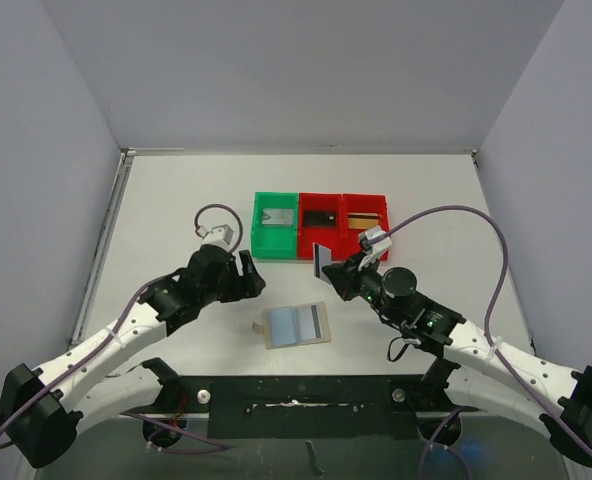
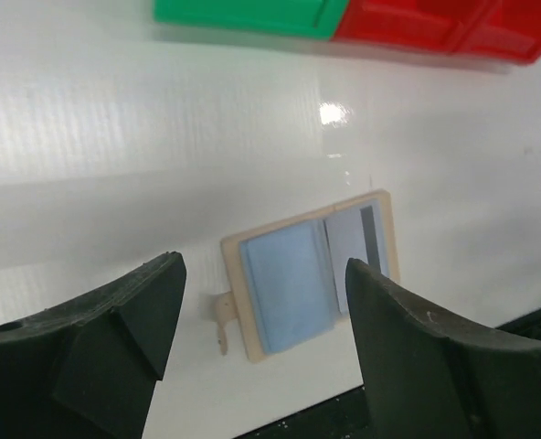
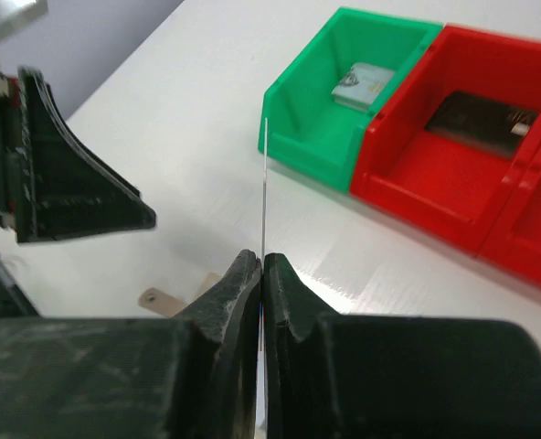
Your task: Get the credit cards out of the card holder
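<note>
The wallet (image 1: 296, 326) lies open and flat on the white table (image 1: 176, 200), near the front, between the two arms. Its rim is tan. The inside is light blue, in two halves. A little tan tab (image 2: 223, 322) sticks out from one short side. In the half away from the tab, a pale piece with a dark stripe (image 2: 369, 240) shows.

The right claw (image 3: 261, 265) is pinched tight on a thin card (image 1: 322, 259). The card stands on its edge, up off the table, between the wallet and the bins. From the right wrist it looks like just a thin line.

The left claw (image 1: 248, 273) is wide and holds nothing. It is just left of the wallet and does not touch it.

Three bins sit in a row at the back, side by side. The green bin (image 1: 274, 250) has a silver card (image 1: 277, 217) in it. The middle red bin (image 1: 321, 199) has a black card (image 1: 321, 216). The last red bin (image 1: 366, 199) has a gold card (image 1: 364, 220).
</note>
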You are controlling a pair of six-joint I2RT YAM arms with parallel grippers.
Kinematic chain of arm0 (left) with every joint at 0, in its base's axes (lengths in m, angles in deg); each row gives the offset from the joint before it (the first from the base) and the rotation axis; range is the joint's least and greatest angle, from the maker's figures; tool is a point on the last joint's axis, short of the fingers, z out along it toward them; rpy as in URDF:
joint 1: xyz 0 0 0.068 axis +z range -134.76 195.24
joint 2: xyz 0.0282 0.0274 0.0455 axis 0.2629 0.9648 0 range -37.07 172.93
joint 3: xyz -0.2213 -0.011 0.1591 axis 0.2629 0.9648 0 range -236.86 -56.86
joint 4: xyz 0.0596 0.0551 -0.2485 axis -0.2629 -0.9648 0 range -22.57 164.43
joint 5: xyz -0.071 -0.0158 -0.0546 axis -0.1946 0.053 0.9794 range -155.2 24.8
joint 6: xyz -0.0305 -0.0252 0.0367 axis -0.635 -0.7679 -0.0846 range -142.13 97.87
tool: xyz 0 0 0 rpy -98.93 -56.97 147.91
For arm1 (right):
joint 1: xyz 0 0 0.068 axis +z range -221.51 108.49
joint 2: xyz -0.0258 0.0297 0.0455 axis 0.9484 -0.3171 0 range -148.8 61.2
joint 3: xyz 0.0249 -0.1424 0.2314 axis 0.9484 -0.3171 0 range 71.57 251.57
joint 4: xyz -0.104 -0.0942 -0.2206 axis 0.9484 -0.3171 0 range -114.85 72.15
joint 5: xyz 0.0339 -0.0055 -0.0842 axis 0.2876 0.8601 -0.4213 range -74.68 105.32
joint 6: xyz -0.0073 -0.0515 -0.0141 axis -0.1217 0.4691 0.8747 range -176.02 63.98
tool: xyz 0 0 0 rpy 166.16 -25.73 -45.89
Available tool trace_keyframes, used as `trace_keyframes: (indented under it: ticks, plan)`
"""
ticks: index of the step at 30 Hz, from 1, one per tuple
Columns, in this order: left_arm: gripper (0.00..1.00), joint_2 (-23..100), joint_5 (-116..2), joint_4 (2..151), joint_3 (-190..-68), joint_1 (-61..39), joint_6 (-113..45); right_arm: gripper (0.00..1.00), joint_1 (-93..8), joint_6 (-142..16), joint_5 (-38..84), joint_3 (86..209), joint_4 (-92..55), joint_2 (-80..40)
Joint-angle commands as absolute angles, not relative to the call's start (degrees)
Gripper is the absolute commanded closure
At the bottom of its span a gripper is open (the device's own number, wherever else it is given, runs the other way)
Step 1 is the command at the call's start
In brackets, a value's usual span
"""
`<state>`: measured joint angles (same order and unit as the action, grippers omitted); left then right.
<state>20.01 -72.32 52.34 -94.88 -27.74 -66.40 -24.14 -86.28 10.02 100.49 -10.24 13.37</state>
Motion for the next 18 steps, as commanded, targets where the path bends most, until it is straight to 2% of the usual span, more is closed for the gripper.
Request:
trace_keyframes:
  ticks: [1,9,18]
  plan:
    - [0.29,16.3,-74.1,45.9,-99.3,-20.1,-60.3,1.00,-19.1,-62.7,-2.8,102.2,-4.0,10.2]
    - [0.26,12.8,-75.4,40.6,-102.2,-4.1,-53.5,1.00,-18.9,-47.2,-6.3,118.0,-7.6,-8.9]
    - [0.25,9.8,-81.7,45.8,-98.5,-1.7,-50.1,1.00,-23.4,-38.7,0.9,137.0,-11.6,-29.3]
